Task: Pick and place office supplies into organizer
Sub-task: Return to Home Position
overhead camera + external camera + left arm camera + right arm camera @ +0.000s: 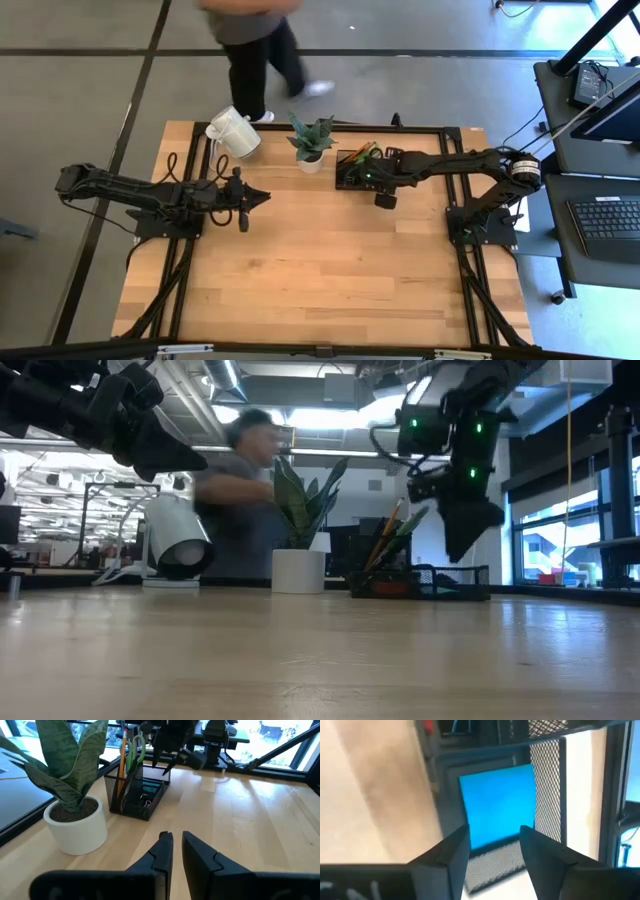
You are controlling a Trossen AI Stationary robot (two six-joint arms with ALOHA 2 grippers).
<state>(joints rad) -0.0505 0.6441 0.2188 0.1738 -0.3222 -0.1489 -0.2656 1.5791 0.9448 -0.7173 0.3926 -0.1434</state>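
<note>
Blue pad point(497, 802) in organizer point(546, 785), right gripper point(493, 831) parted above; plant point(70, 765) beside.

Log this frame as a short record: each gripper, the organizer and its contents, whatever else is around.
left gripper: over the table left of centre, fingers a slim gap apart, empty
right gripper: above the organizer, open, empty
blue sticky pad: flat in a mesh compartment, under the right gripper
scissors, pencils: upright in the organizer's cup
potted plant: beside the organizer
white desk lamp: shade tilted, near the back edge
person: on the floor behind the table
</note>
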